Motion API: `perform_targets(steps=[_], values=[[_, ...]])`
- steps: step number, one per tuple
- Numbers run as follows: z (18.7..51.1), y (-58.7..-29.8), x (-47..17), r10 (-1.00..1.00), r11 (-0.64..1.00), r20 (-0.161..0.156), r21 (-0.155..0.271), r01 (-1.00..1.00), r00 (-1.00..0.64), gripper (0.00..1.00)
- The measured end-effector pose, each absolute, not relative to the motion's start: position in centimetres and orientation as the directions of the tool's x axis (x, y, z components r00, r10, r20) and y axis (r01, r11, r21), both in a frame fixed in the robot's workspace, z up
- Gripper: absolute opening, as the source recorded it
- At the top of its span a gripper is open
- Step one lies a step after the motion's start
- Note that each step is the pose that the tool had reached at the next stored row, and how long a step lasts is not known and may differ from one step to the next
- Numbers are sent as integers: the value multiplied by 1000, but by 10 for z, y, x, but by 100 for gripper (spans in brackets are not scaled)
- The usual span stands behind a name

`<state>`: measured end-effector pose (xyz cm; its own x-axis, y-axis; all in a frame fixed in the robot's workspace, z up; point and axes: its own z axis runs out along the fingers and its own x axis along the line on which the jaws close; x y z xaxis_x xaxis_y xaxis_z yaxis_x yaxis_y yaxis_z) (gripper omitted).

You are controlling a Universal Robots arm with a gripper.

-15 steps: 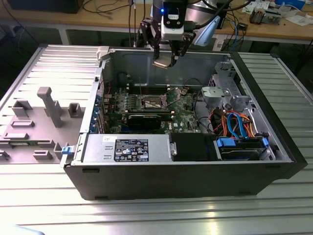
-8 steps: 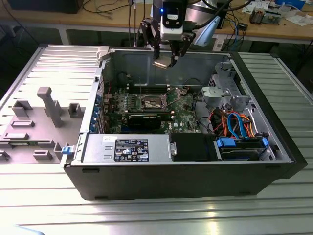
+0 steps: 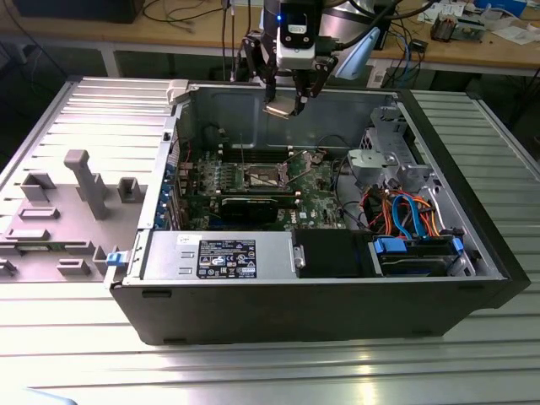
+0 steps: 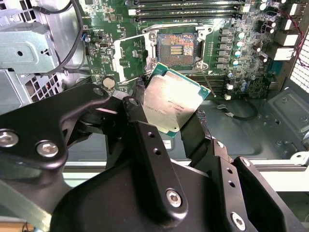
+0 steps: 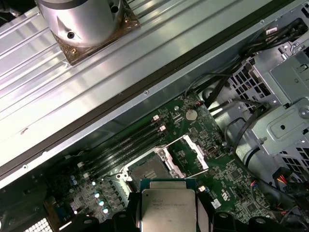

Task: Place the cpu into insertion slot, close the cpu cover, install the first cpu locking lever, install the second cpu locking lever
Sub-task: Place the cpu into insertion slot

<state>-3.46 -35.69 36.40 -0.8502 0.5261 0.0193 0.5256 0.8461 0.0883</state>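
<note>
My gripper [image 3: 285, 103] hangs above the open computer case, shut on the cpu [image 3: 280, 110], a flat square silver chip. In the second wrist view the cpu [image 4: 174, 101] [image 5: 169, 205] sits tilted between the black fingers [image 4: 141, 123], well above the motherboard. The insertion slot [image 4: 176, 46] [image 5: 147, 170] [image 3: 265, 177] lies bare below it, showing a dark centre with gold contacts. The cpu cover [image 4: 129, 57] [image 5: 186, 153] stands swung open beside the slot, its window showing green board. A thin metal locking lever shows beside the slot.
Memory slots [image 5: 123, 145] run along both sides of the slot. A black graphics card [image 3: 250, 207], a power supply [image 3: 221, 256], a drive cage [image 3: 390, 156] and coloured cables [image 3: 405, 211] fill the case. A grey fixture [image 3: 84, 181] stands on the table at the exterior view's left.
</note>
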Motion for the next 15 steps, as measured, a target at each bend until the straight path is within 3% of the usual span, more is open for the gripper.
perform_targets(steps=[15], values=[[364,-357,-35,588,805,19,88,587,-809,55]])
